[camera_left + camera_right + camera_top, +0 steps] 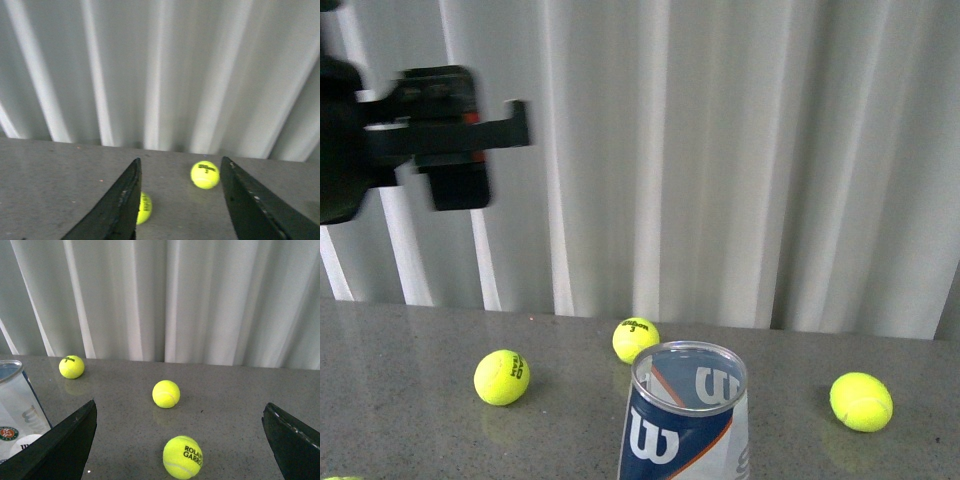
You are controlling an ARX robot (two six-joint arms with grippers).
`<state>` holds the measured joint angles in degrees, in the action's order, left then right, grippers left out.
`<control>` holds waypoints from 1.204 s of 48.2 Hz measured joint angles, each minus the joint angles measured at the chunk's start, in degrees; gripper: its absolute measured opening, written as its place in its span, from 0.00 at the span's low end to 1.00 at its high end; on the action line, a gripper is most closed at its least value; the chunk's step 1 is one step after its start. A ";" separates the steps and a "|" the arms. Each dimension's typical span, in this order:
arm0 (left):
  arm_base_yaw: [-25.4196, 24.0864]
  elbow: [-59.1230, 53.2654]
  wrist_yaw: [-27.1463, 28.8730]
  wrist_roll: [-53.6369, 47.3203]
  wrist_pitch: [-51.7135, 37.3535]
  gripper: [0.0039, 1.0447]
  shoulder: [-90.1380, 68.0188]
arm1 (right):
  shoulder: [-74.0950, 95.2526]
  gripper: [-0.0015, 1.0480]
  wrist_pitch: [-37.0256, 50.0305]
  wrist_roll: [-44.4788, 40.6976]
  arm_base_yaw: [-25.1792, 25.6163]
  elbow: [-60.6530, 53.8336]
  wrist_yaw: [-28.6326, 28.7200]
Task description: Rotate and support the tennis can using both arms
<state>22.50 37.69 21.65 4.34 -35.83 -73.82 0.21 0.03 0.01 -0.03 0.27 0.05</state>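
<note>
I'm on the approach: the tennis can (pixel 685 415) stands upright at the table's (pixel 400 340) near edge. Both tools gape, empty; the left tool (pixel 515 125), blurred, seems high. Next, bracket the can.
</note>
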 joint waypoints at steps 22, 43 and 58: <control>-11.28 -23.34 -10.62 -3.80 -5.66 0.03 17.59 | 0.00 0.93 0.00 0.00 0.00 0.00 0.04; -20.33 -33.11 -20.65 -3.91 1.22 0.03 34.07 | 0.00 0.93 0.00 0.00 0.00 0.00 0.04; -22.36 -36.28 -21.57 -3.93 5.03 0.03 42.42 | 0.00 0.93 0.00 0.00 0.00 0.00 0.04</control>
<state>0.14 1.41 0.08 0.40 -30.81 -31.40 0.21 0.03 0.01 -0.03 0.27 0.10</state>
